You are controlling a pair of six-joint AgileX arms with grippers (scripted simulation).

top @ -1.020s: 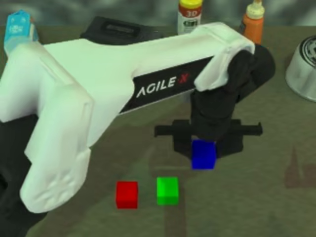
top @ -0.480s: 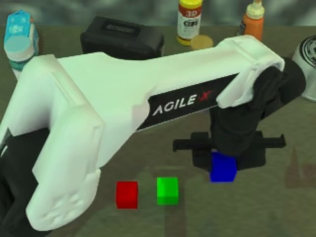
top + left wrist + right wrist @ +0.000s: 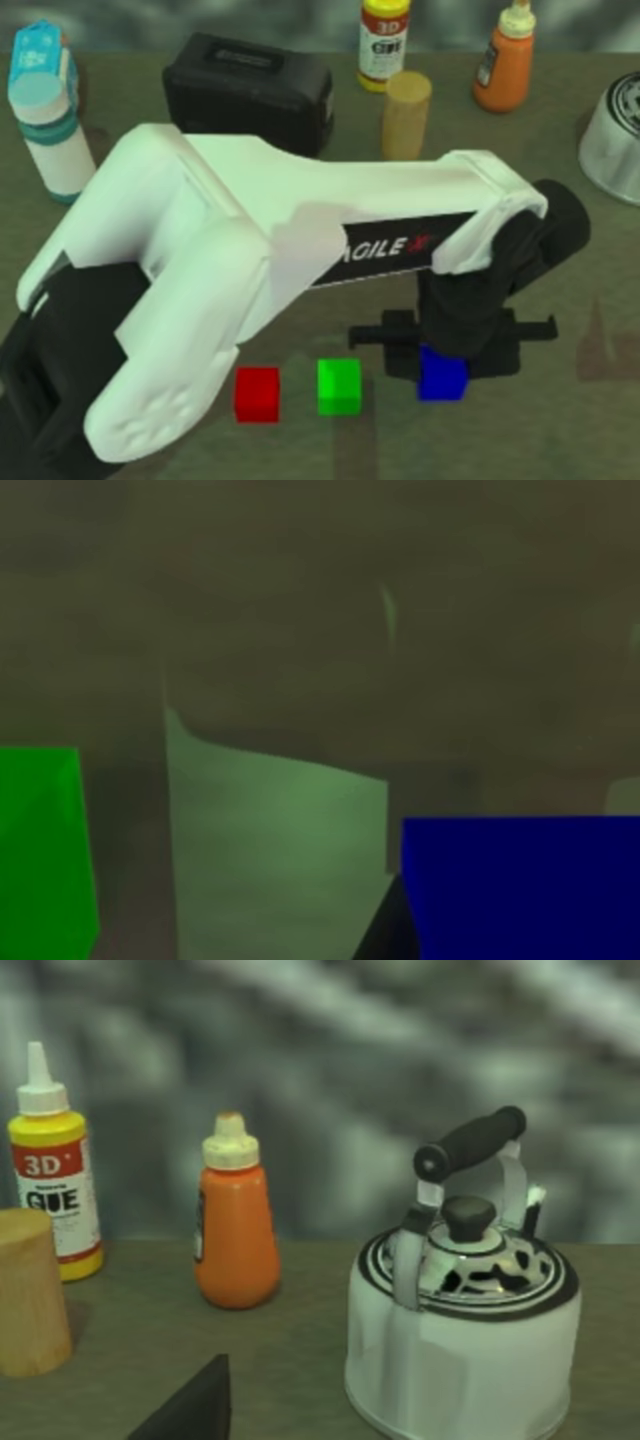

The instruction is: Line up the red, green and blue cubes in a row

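Tabletop (image 3: 560, 420) is dull olive-brown w/ darker mottled patches; backdrop behind it is blurry grey, streaky, seen best in right wrist view. Landmark = green cube (image 3: 339, 386), near front edge of table. Red cube (image 3: 257, 394) sits just left of it, small gap, not touching. Blue cube (image 3: 442, 374) is right of green cube w/ a wider gap, roughly same row, a touch farther back. Left gripper (image 3: 446, 352) is directly over blue cube, fingers closed on its sides, grasping it; can't tell if cube's base is touching the surface. Left wrist view shows blue cube up close w/ green cube off to the side.

Clutter all well behind green cube: black case (image 3: 248, 88) back-left, white bottle w/ teal cap (image 3: 45, 120) far back-left, yellow glue bottle (image 3: 384, 42) behind, wooden cylinder (image 3: 406, 115) behind and slightly right, orange bottle (image 3: 504, 60) back-right, steel kettle (image 3: 612, 135) far right. Right arm not in top view; just a dark tip of its gripper is seen at the bottom of right wrist view.
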